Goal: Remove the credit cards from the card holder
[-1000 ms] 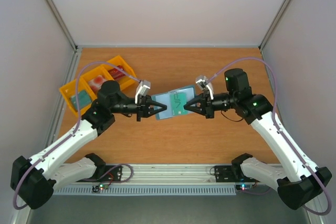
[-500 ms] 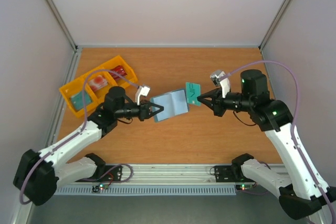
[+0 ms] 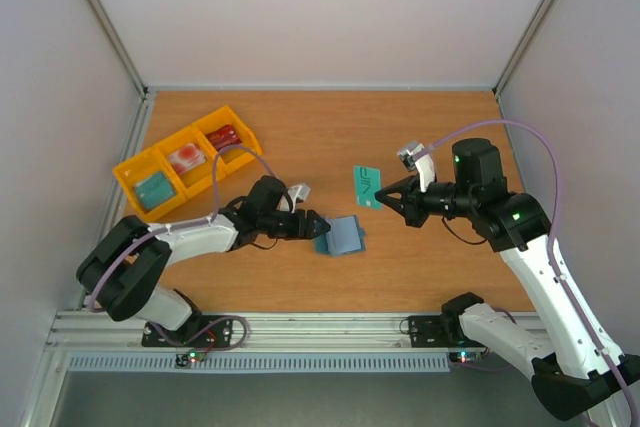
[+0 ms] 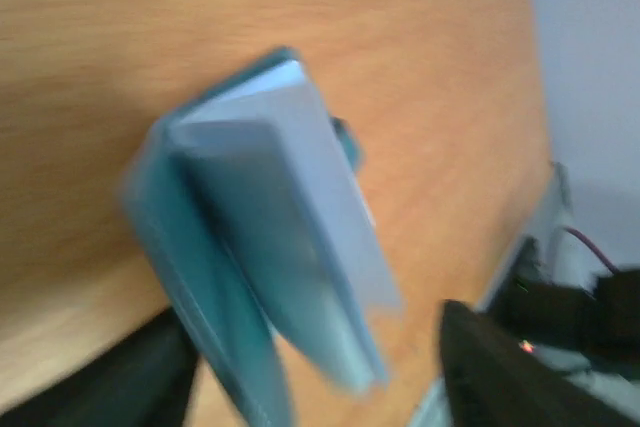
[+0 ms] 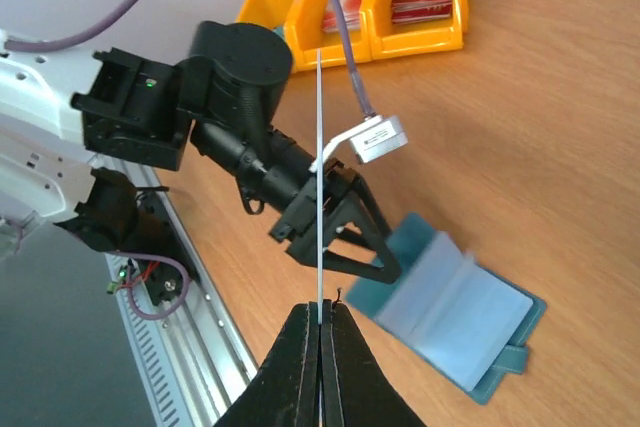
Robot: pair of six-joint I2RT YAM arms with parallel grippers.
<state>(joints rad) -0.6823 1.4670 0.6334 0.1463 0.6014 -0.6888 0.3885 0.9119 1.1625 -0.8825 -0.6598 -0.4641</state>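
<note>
The slate-blue card holder (image 3: 346, 236) lies half open on the wooden table. My left gripper (image 3: 322, 228) sits low at its left edge with both fingers spread wide, open. In the left wrist view the card holder (image 4: 270, 217) is blurred and fills the space between those fingers. My right gripper (image 3: 383, 195) is shut on a teal credit card (image 3: 367, 185) held in the air, up and to the right of the card holder. From the right wrist the card (image 5: 320, 197) shows edge-on as a thin pale line rising out of the closed right gripper (image 5: 321, 309), with the card holder (image 5: 460, 312) on the table beyond.
A yellow three-compartment tray (image 3: 170, 139) stands at the left, holding a teal card (image 3: 155, 187), a pinkish one (image 3: 187, 157) and a red one (image 3: 225, 135). The aluminium rail (image 3: 300, 327) runs along the near edge. White walls close in the sides and back.
My left gripper swung down toward the near side and opened, leaving the card holder on the table. My right gripper pulled the teal card clear of it.
</note>
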